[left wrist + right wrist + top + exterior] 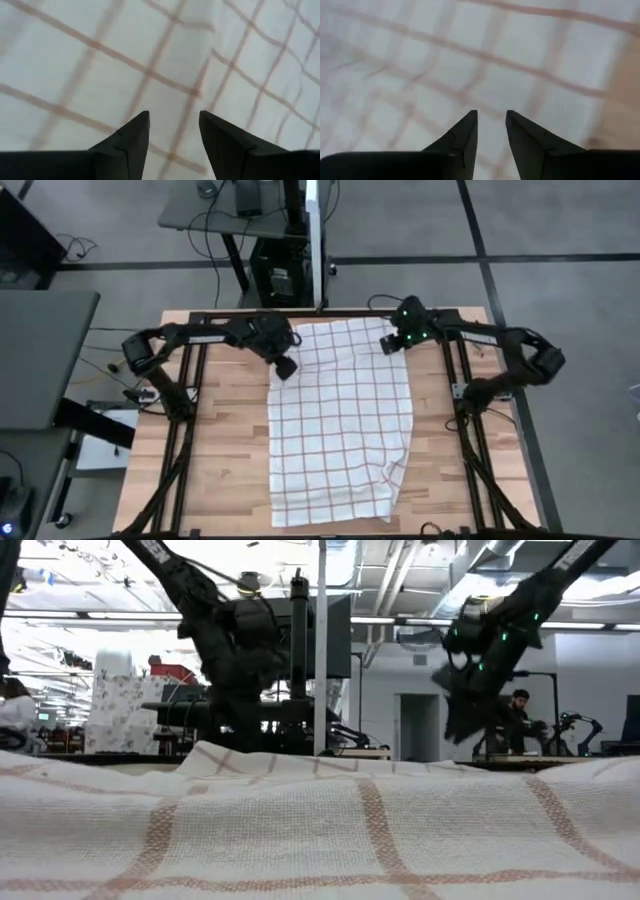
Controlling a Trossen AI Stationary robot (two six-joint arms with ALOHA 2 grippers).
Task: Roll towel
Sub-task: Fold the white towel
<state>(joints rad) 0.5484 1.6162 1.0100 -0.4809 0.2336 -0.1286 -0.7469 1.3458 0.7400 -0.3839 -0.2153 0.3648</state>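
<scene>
Two arms hovering over the towel's far corners

The towel (340, 420) is lying spread on the wooden surface (225, 440); left gripper (285, 367) and right gripper (392, 344) are hanging above it, jaws apart, holding nothing.

Towel (400, 830) (near edge) cut off.

Bright ceiling lights glare in the low view. The towel (150, 60) blurs in both wrist views.
</scene>
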